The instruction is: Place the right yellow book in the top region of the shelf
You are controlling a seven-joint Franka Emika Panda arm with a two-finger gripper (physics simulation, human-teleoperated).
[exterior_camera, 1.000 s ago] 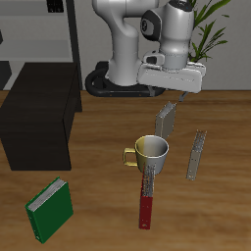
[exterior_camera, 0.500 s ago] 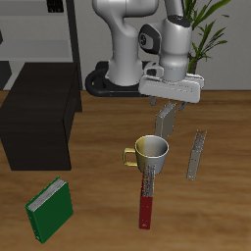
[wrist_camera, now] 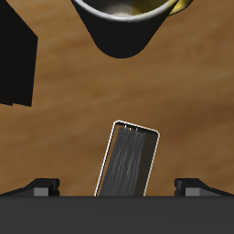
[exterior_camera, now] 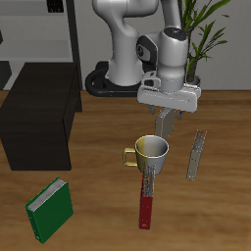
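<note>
The right yellow book [exterior_camera: 166, 126] stands upright on the table just behind the mug, small and grey with pale edges. In the wrist view the book [wrist_camera: 131, 160] is tilted and lies between the two fingertips [wrist_camera: 41, 186]. My gripper [exterior_camera: 168, 110] [wrist_camera: 117, 186] is open, directly above the book with its jaws straddling the top, and I cannot tell if they touch it. The black shelf [exterior_camera: 39, 113] stands far off beside the table's side, its flat top bare.
A yellow mug [exterior_camera: 150, 150] [wrist_camera: 128, 23] stands close in front of the book. A longer slim grey-and-tan book [exterior_camera: 197, 155] lies beside it. A long grey-and-red object [exterior_camera: 149, 194] and a green book [exterior_camera: 49, 209] lie nearer the front edge. A grey rack [exterior_camera: 39, 29] and a plant [exterior_camera: 206, 34] are at the back.
My gripper has come down over the book and now covers its top. The book and the other objects have not moved.
</note>
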